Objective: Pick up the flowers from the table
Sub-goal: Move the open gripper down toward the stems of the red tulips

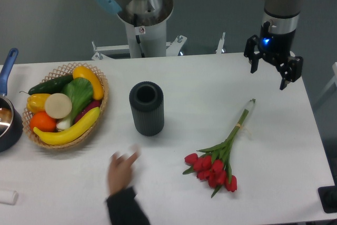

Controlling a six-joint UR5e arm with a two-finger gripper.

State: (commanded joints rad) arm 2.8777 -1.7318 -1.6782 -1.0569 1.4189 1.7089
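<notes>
The flowers (221, 156), a bunch of red tulip buds on long green stems, lie on the white table (210, 82) at the front right, buds toward the front edge and stem ends pointing back right. My gripper (269, 76) hangs open and empty above the back right of the table, well behind and to the right of the stem ends. Its two fingers stand apart with nothing between them.
A dark grey ribbed vase (147, 108) stands upright mid-table. A wicker basket (68, 104) of fruit and vegetables sits at the left, with a dark pot (6, 119) at the left edge. A person's blurred hand (122, 175) reaches in from the front edge.
</notes>
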